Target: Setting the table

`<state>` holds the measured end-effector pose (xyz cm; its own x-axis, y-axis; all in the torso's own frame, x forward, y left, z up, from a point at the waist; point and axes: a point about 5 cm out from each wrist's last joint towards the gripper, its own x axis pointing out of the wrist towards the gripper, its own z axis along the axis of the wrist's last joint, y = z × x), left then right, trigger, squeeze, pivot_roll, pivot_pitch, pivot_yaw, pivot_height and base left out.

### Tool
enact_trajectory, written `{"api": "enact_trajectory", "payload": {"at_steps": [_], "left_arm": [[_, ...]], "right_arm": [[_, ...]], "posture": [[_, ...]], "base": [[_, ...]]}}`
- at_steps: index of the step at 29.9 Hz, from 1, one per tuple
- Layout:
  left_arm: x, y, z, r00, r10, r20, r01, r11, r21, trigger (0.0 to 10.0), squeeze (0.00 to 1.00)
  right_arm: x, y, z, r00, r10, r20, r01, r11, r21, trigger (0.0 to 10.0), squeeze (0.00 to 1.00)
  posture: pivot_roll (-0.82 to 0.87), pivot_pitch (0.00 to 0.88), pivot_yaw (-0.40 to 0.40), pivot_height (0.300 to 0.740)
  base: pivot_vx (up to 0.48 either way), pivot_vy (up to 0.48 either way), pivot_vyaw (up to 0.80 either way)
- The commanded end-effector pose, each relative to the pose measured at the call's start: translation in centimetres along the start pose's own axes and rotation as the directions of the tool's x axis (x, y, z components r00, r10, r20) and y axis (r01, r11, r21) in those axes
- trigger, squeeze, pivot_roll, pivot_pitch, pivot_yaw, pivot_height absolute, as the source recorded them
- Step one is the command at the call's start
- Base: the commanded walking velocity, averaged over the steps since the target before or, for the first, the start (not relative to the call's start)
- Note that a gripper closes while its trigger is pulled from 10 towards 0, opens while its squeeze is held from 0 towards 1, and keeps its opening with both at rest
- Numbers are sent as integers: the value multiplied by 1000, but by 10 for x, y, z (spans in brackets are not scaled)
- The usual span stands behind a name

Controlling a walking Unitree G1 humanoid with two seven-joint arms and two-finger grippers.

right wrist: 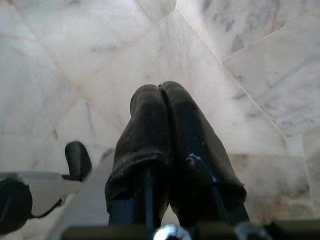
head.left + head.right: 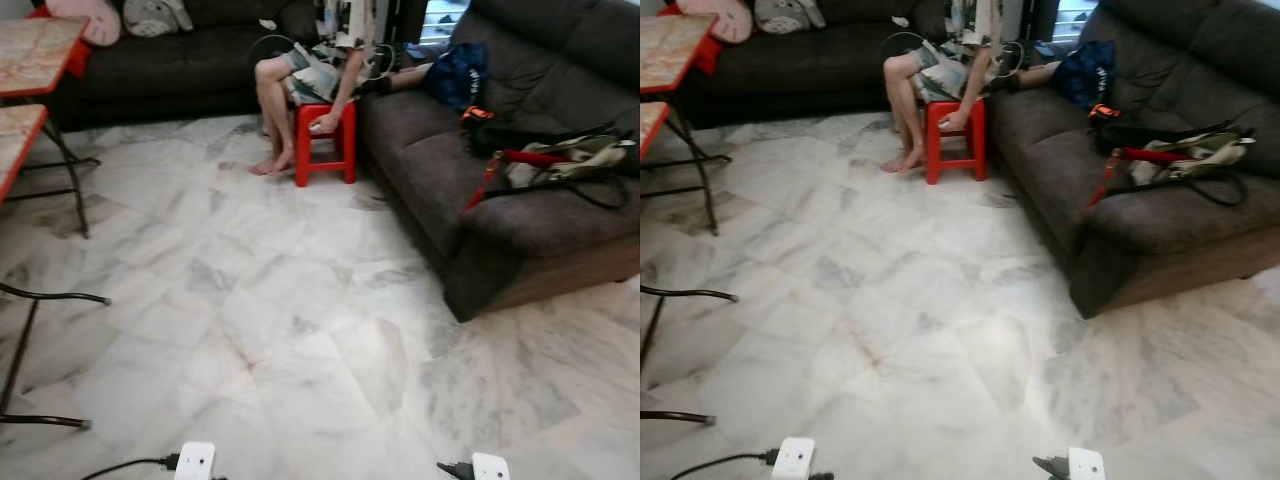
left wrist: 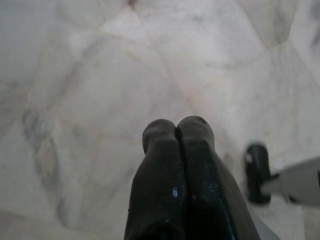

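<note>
Both arms hang idle over the marble floor. My left gripper is shut, its two black fingers pressed together with nothing between them. My right gripper is shut and empty too. A table with a patterned top and red edge stands at the far left, with a second red-edged top just in front of it. No tableware shows on them from here.
A person sits on a red stool ahead. A dark sofa runs along the right with bags on it; another sofa lines the back. Black table legs stand at the near left.
</note>
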<state>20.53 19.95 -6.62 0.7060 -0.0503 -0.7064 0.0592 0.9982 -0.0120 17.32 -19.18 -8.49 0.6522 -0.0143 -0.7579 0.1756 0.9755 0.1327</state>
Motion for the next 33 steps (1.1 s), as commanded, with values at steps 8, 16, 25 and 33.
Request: {"api": "enact_trajectory", "payload": {"at_steps": [8,16,25,33], "left_arm": [[-1,-6,-7,999,-19,-30,19,1000,1,10000,0],[-1,-7,-8,999,-20,-31,20,1000,1,10000,0],[-1,-6,-8,999,-20,-32,20,1000,1,10000,0],[-1,-6,-8,999,-20,-31,20,1000,3,10000,0]], "right_arm": [[-3,-9,-4,1000,-25,-9,25,1000,-3,10000,0],[-3,-9,-4,1000,-24,-7,24,1000,-2,10000,0],[-3,-8,-3,1000,-22,-6,22,1000,-3,10000,0],[-3,-8,-4,1000,-22,-7,22,1000,-5,10000,0]], "posture": [[-29,113,-14,740],[-31,116,-15,740],[-30,117,-13,740],[-30,116,-12,740]], "base": [[335,0,0],[336,0,0],[337,0,0],[335,0,0]]}}
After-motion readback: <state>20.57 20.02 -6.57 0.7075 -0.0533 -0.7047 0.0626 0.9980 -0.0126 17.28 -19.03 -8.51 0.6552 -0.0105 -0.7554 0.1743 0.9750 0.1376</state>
